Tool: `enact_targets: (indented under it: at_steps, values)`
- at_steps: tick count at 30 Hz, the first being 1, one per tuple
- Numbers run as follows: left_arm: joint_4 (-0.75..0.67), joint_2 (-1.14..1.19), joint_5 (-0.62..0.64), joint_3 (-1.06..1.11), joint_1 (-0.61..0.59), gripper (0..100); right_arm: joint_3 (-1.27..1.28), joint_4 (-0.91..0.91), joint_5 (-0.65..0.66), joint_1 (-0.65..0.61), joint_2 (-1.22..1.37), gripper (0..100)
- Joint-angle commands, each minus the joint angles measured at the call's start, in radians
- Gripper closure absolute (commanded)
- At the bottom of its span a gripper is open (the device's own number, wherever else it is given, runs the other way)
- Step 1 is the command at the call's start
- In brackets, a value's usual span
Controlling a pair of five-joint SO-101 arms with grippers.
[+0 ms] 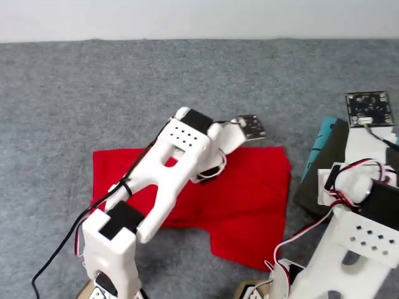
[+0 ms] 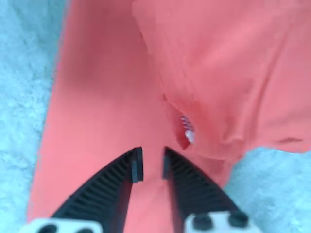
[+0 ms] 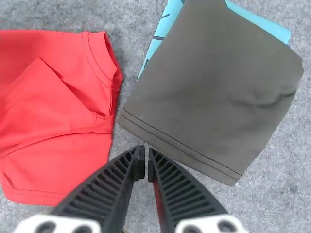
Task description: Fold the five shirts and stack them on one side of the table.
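– Where's the red shirt (image 1: pixel 249 199)?
– Mid-table on the grey cover (image 1: pixel 187 81), partly folded. The left gripper (image 2: pixel 148 167) hangs right over it, fingers a narrow slit apart, nothing between them.
– And the stack?
– Right side: a folded dark grey shirt (image 3: pixel 214 92) on a teal shirt (image 3: pixel 257 22), just beside the red. The right gripper (image 3: pixel 146 162) hovers by its hem, fingers practically together.

1. Neck label (image 2: pixel 187 131), inside the collar of the red shirt (image 2: pixel 97 97): small and white, its print too blurred to read.
2. Printed strokes (image 3: pixel 158 38), on the exposed edge of the teal shirt (image 3: pixel 163 26) under the dark grey shirt (image 3: pixel 218 87): dark, forming no legible word.
3. No text, number or sign can be read anywhere.
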Motion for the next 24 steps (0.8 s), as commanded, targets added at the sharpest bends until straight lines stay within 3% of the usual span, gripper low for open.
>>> enact_targets:
  at_steps: [1, 7, 18, 24]
  values:
    - [0.089, -0.02, -0.005, -0.128, 0.051, 97, -0.011, 0.038, -0.011, 0.012, -0.018, 97.9]
    - [0.098, -0.008, 0.023, -0.097, 0.115, 97, -0.011, 0.038, -0.011, 0.012, -0.018, 98.0]
    - [-0.261, -0.008, 0.025, 0.349, 0.005, 97, -0.009, 0.038, -0.011, 0.012, -0.018, 98.0]
    - [-0.215, -0.018, 0.025, 0.282, -0.038, 97, -0.008, 0.038, -0.011, 0.012, -0.018, 98.0]
